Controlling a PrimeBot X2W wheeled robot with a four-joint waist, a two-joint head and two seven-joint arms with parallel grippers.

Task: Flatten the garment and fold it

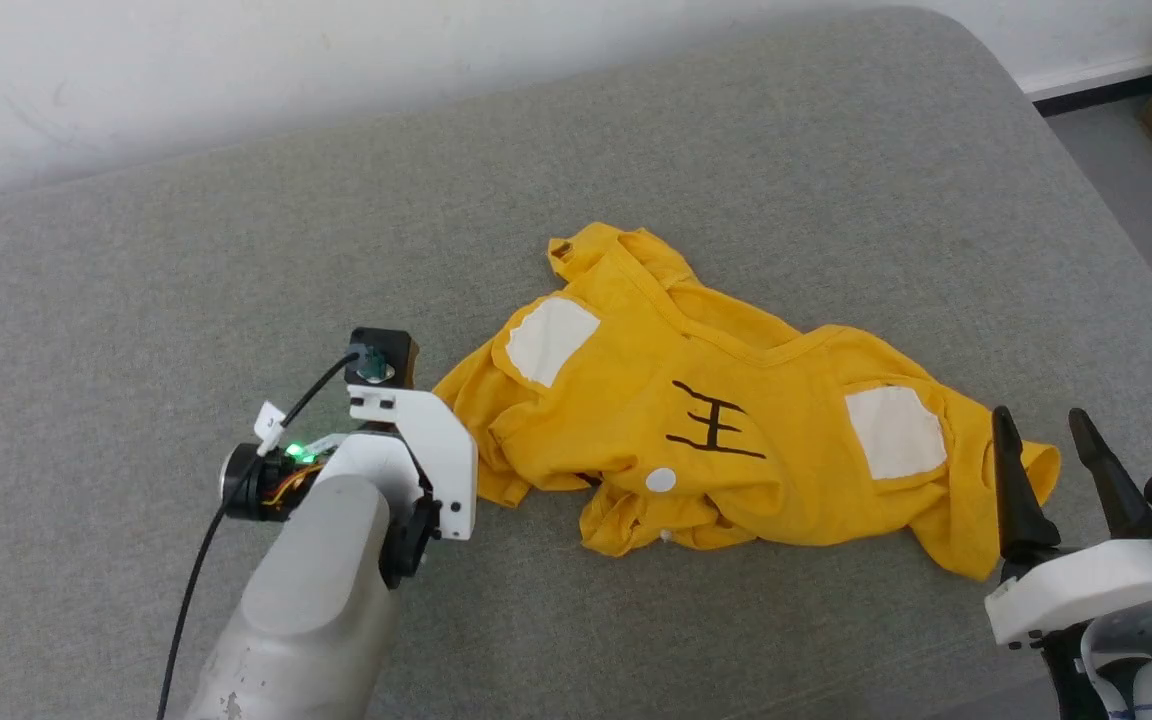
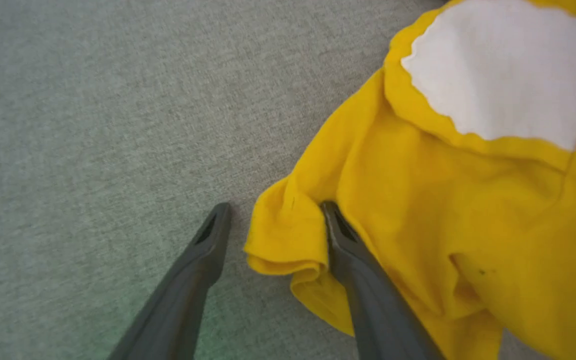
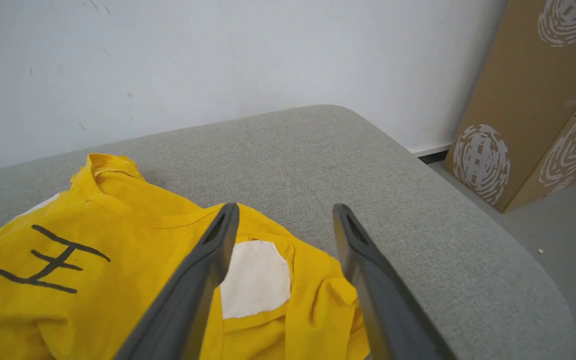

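On the grey cushion (image 1: 236,250) the shirt (image 1: 636,380) lies crumpled, at the flattening stage. Left gripper (image 2: 274,210) fingers (image 2: 358,270), wide, straddle its left corner. The right gripper (image 1: 1041,420), also wide, hovers by its right edge. Next: pinch both, pull apart.

Tabletop (image 1: 786,130): grey woven fabric cover, padded-looking, rounded corner at far right, far edge up against a white wall (image 1: 236,70). One thing lies on it, the garment (image 1: 796,400): mustard-yellow tee, crumpled, not flat, approx. centre-right of the surface. Printed side up w/ two white patches (image 1: 548,340), black line marks (image 1: 716,425) between them, and a small white dot (image 1: 660,480) just below the marks. Neck opening faces the wall. Near edge is bunched & rolled under. A fold (image 1: 586,245) sticks up at the far end.
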